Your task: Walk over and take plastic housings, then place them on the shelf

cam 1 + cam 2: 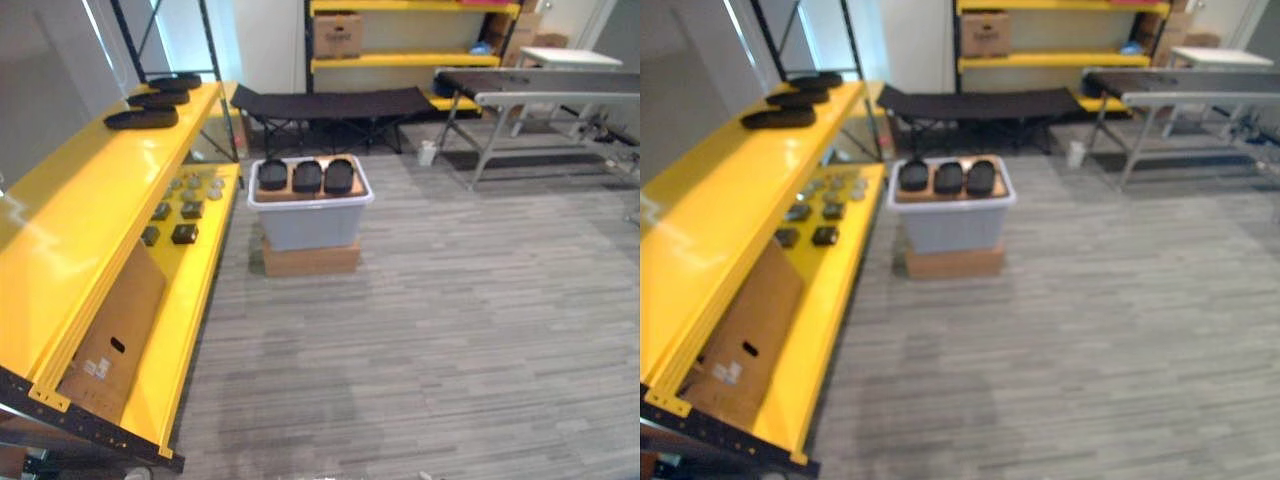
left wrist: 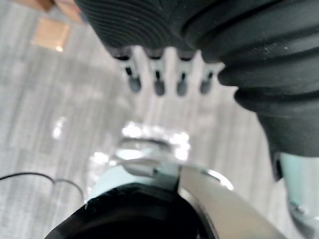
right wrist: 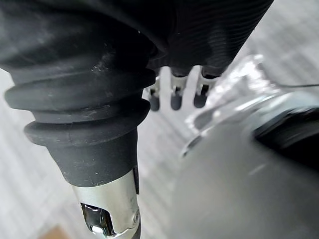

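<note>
Three black plastic housings (image 1: 307, 176) lie side by side on top of a pale grey bin (image 1: 310, 225) out on the floor ahead. Three more black housings (image 1: 141, 118) rest at the far end of the yellow shelf's top board (image 1: 90, 200) on the left. My left hand (image 2: 158, 79) hangs over the grey floor with its fingers straight and nothing in it. My right hand (image 3: 175, 94) hangs the same way, fingers straight and holding nothing.
The bin stands on a cardboard box (image 1: 311, 259). The lower yellow board carries several small dark parts (image 1: 184, 234) and a leaning cardboard sheet (image 1: 115, 335). A black cot (image 1: 330, 103), a grey metal conveyor table (image 1: 540, 85) and a white cup (image 1: 427, 152) stand farther back.
</note>
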Controlling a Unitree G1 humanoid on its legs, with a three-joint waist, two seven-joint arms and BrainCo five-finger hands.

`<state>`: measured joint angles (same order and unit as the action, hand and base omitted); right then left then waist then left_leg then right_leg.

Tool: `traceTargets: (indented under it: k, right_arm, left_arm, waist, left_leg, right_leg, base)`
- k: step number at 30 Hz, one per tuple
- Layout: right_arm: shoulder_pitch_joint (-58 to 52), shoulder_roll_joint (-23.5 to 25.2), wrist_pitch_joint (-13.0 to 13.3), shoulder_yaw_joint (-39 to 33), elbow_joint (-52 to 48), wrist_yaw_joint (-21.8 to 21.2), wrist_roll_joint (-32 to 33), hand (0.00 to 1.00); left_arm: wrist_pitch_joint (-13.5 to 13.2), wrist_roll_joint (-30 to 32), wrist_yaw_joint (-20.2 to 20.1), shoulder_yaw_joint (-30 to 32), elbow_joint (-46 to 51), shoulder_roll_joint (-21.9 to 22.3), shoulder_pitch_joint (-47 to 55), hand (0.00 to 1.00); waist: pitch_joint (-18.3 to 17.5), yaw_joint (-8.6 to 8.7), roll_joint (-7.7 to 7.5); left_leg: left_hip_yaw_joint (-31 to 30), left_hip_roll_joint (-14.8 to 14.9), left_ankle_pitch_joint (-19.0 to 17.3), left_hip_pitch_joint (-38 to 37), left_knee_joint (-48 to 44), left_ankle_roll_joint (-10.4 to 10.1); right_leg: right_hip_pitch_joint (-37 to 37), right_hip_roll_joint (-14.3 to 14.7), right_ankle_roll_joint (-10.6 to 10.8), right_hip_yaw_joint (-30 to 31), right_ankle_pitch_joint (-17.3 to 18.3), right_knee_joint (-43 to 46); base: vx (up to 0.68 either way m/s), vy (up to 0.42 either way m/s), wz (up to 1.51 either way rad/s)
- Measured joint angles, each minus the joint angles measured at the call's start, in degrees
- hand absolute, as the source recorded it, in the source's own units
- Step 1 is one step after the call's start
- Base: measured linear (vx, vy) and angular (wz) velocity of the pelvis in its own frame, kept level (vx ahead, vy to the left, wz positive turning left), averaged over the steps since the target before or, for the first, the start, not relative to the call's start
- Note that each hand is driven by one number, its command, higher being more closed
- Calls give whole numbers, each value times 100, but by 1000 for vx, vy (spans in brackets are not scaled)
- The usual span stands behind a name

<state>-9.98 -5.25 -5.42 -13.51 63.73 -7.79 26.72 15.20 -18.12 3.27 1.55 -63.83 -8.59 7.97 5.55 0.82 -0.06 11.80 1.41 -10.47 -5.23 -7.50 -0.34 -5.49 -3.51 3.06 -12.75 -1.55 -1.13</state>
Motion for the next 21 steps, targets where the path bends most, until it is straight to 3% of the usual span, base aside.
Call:
traceTargets:
  k: [4,14,21]
  right_arm:
    - [2,14,-62,-100,91,-120,167,0]
    - [241,67,-146,-126,91,-222,179,0]
    - [253,79,-198,-173,85,-221,179,0]
  left_arm:
    - [0,-3,6,2,-80,6,-94,0]
    - [-5,2,-103,-6,-84,-35,-131,0]
    - [5,-1,8,-11,-84,-26,-126,0]
  waist:
    - [68,-1,7]
    - [178,0,-51]
    - [199,-4,-63]
  left_leg:
    - [-6,-112,111,-412,388,-43]
    - [14,-121,201,-589,667,-165]
    - [47,-146,459,-751,1015,-125]
  right_leg:
    - [-339,-53,35,-125,-24,-191]
    - [-391,-40,161,-148,-51,-244]
    - [-396,-32,141,-169,-3,-246]
  base:
    - [135,81,9]
    - [12,11,0]
    - [-83,-37,0]
